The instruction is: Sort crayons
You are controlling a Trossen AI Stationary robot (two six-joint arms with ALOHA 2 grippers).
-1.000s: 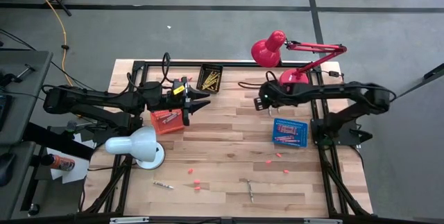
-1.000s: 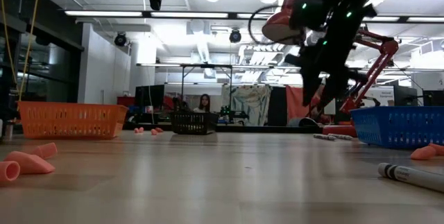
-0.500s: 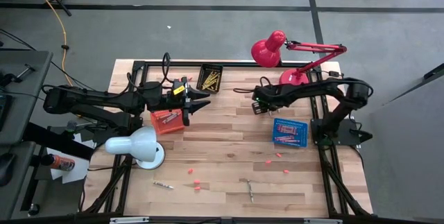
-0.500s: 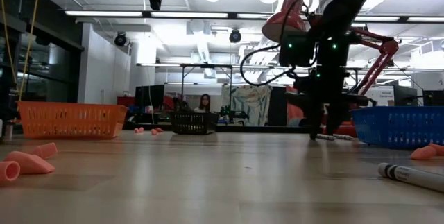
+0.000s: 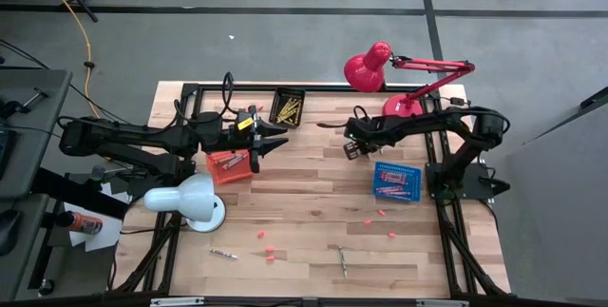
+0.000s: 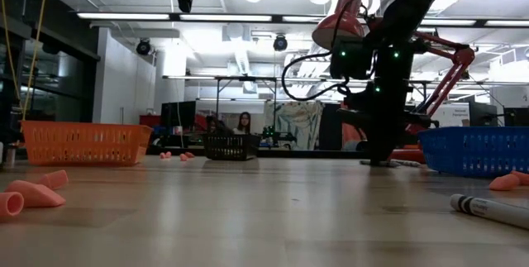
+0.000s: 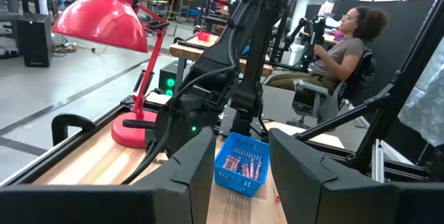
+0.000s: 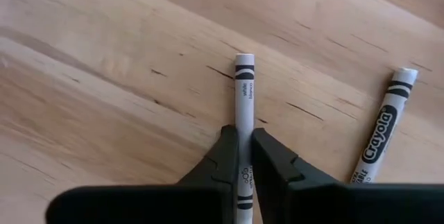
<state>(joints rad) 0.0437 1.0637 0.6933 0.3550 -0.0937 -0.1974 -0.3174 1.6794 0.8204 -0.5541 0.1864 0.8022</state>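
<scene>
In the right wrist view a white crayon (image 8: 243, 92) lies on the wooden table, and my right gripper (image 8: 243, 148) is shut on it. A second white crayon (image 8: 381, 137) lies beside it, untouched. In the high view this gripper (image 5: 350, 149) is down at the table's far middle, left of the blue basket (image 5: 396, 181). My left gripper (image 5: 277, 141) hangs open, high above the table beside the orange basket (image 5: 228, 164), with nothing between its fingers (image 7: 198, 175). My right gripper pinches the white crayon's paper-wrapped shaft (image 8: 243, 123) between its two fingers, about midway along it. The fingers come down from above and stand one on each side of the shaft. The crayon lies flat on the table, one end (image 8: 244, 61) sticking out past the fingertips.
A black basket (image 5: 288, 107) with yellow crayons stands at the far edge. A red lamp (image 5: 380, 69) is at the far right, a white lamp (image 5: 190, 201) at the near left. Loose crayons (image 5: 223, 253) (image 5: 342, 259) and pink chips (image 5: 270, 248) lie near the front. A person sits beyond the table.
My right gripper has dropped to the table and has shut on the white crayon. The crayon still lies on the wood.
</scene>
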